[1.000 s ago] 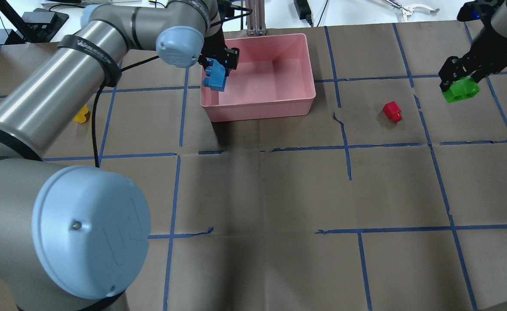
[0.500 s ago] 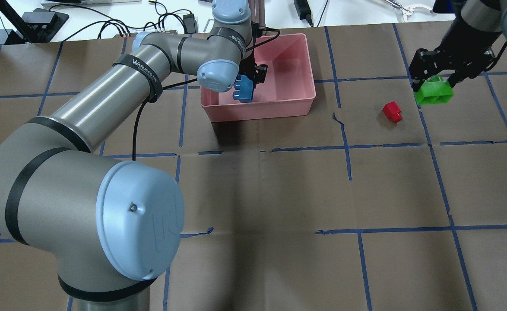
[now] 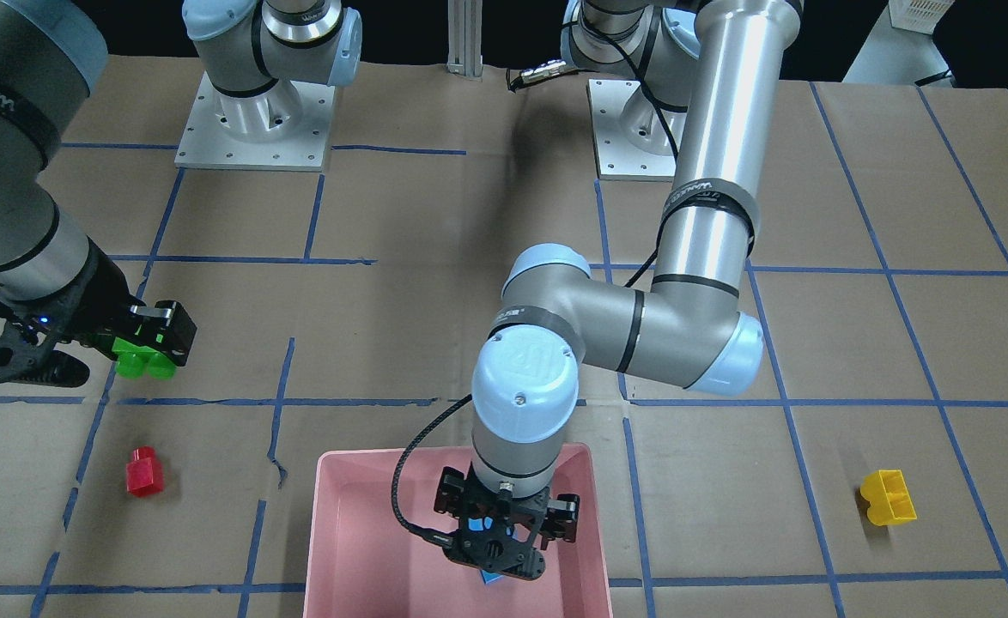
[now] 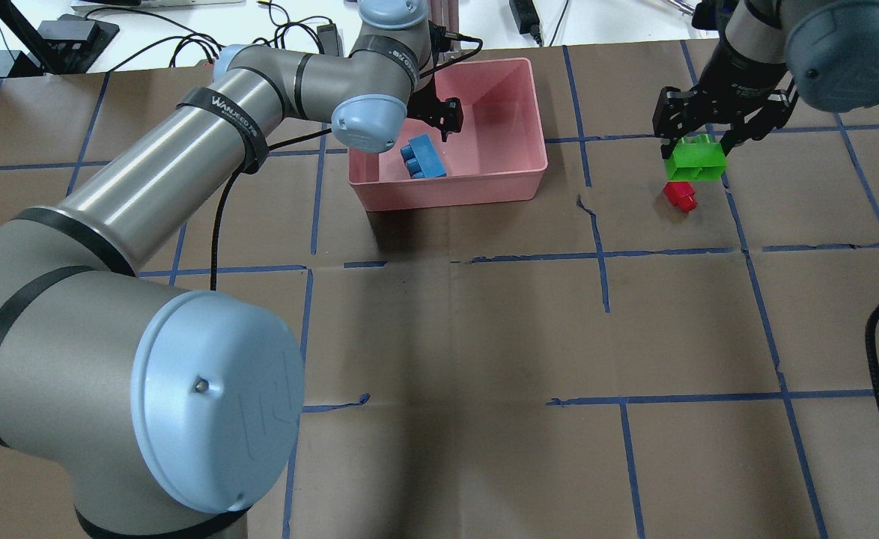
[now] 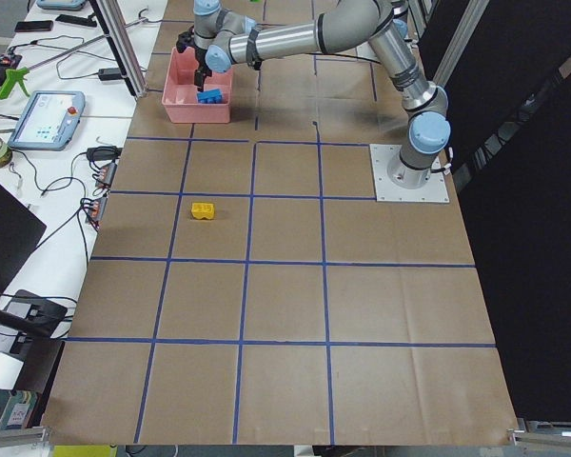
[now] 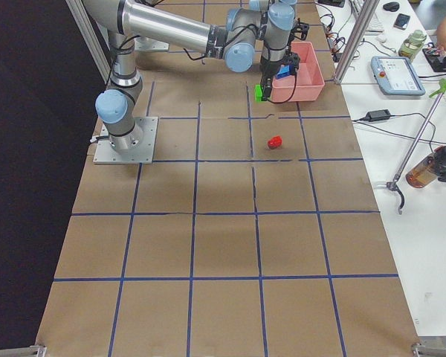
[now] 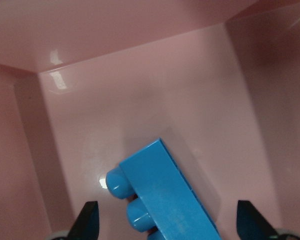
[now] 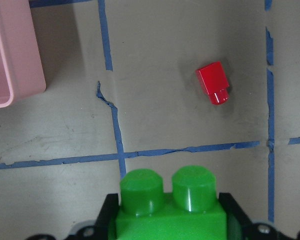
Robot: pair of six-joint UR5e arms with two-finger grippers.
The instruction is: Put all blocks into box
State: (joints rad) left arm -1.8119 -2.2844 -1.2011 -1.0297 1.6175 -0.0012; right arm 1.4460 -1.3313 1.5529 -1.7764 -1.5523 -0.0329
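The pink box [image 4: 456, 190] stands at the table's far middle. The blue block [image 4: 423, 159] lies on its floor, also seen in the left wrist view [image 7: 165, 192]. My left gripper [image 4: 440, 116] hangs open just above the blue block, inside the box. My right gripper [image 4: 698, 148] is shut on the green block [image 4: 697, 162] and holds it above the table, just beyond the red block [image 4: 680, 194]. The right wrist view shows the green block [image 8: 170, 210], the red block [image 8: 213, 83] and the box's corner [image 8: 12, 60]. The yellow block [image 3: 888, 496] lies on the table on my left; in the overhead view my left arm hides it.
An aluminium post [image 4: 443, 30] and cables stand just behind the box. The arms' base plates [image 3: 251, 129] are at my edge of the table. A bench with a teach pendant [image 5: 48, 119] runs along the far side.
My left gripper has opened and let go of the blue block, which now lies on the box floor. My right arm has moved left with the green block, to just beyond the red block.
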